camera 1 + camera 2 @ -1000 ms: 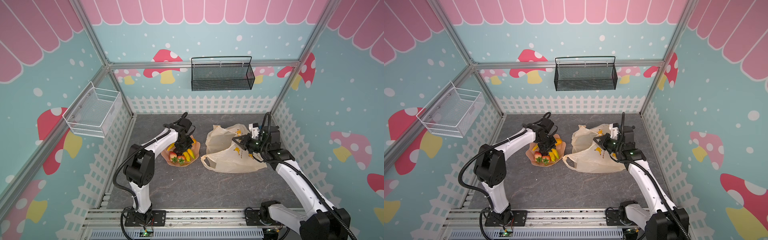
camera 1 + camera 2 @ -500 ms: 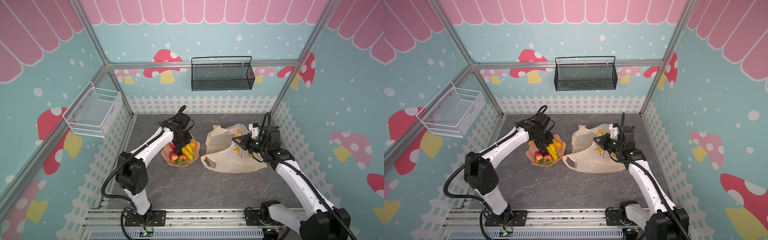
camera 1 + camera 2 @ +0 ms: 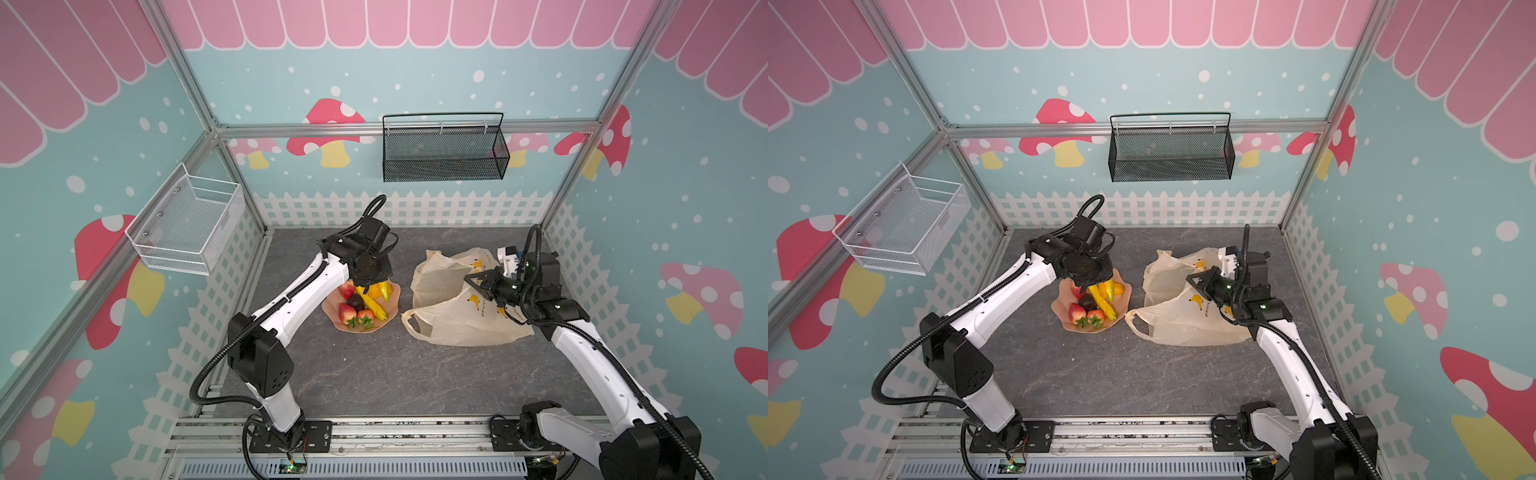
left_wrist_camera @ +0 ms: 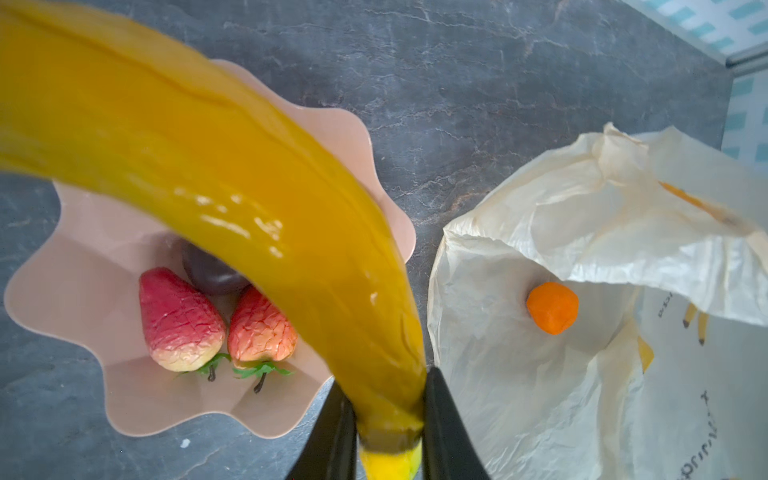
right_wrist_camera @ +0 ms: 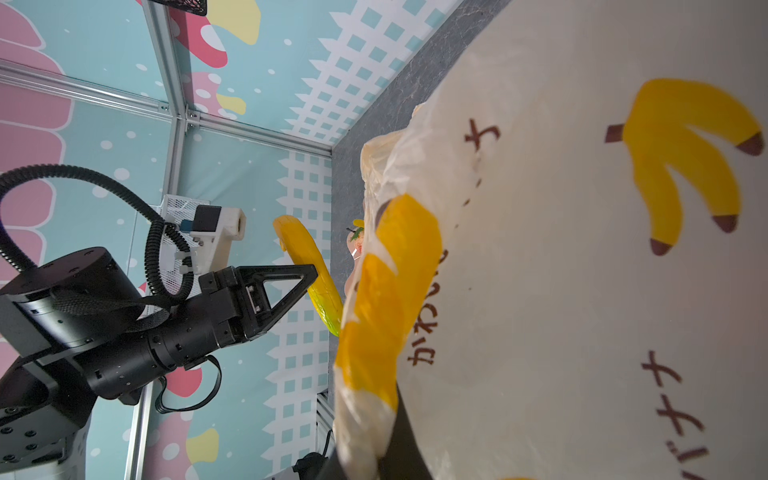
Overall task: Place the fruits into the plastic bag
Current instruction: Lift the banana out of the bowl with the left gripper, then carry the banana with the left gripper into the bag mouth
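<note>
Left gripper [image 4: 386,380]: jaws closed to a narrow gap on a banana [image 4: 249,187], gripped near its greenish end. The fruit is held clear above the 1 o'clock edge of the dish [image 4: 83,249]; in the right wrist view it is seen hanging curved from the black fingers [image 5: 286,270]. Banana surface: glossy, deep yellow-orange, ridged lengthwise.

Right gripper [image 3: 473,279]: fully closed, with the upper edge of the plastic bag [image 3: 449,320] pinched and lifted; the mouth is thereby held open toward 9 o'clock in both top views.

Bag: thin, crinkled, translucent cream, printed with yellow bananas and dark lettering; one loop handle is laid flat on the table [image 3: 374,374] at the bag's 8 o'clock corner. One orange [image 4: 552,307] is observed lying inside the bag.

Dish: peach-pink, wavy-edged, set just beside the bag at its 9 o'clock; whether they touch cannot be told. On it are recorded two strawberries [image 4: 178,320], red with green leaves; a dark piece [image 4: 208,274] against them; a second banana [image 3: 374,309].
</note>
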`<state>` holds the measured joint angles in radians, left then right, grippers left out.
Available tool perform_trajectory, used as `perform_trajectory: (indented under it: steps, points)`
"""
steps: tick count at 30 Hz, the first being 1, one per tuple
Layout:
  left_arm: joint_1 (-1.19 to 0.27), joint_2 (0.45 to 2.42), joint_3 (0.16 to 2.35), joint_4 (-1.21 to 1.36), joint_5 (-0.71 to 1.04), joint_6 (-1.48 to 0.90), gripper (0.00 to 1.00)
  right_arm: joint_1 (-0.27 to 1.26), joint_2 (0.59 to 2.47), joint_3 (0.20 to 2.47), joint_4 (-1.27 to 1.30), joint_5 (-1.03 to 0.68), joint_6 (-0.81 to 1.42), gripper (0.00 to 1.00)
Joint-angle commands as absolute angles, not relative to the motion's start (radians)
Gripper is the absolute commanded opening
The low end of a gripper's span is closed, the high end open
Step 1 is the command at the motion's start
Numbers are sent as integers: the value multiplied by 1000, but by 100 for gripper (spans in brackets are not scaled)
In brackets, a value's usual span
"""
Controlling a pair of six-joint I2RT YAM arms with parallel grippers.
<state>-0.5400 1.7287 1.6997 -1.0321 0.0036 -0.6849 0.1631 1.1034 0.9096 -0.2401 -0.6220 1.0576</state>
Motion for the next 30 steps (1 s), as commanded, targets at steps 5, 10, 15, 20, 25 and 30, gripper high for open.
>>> perform_trajectory:
  steps: [5, 10, 15, 20, 25, 30]
  points:
    - [-556, 1663, 1662, -980, 116, -363, 14, 160, 1094, 893, -253, -628, 1046, 0]
    - [-560, 1636, 1625, -973, 205, -165, 7, 161, 1092, 893, -256, -626, 1044, 0]
    - [-564, 1612, 1585, -978, 238, -9, 2, 160, 1094, 894, -257, -626, 1043, 0]
    - [-566, 1574, 1539, -981, 267, 128, 1, 160, 1098, 895, -257, -626, 1041, 0]
    - [-579, 1533, 1496, -982, 280, 232, 0, 160, 1102, 894, -257, -626, 1040, 0]
    - [-612, 1526, 1459, -982, 284, 277, 0, 160, 1110, 894, -257, -627, 1037, 0]
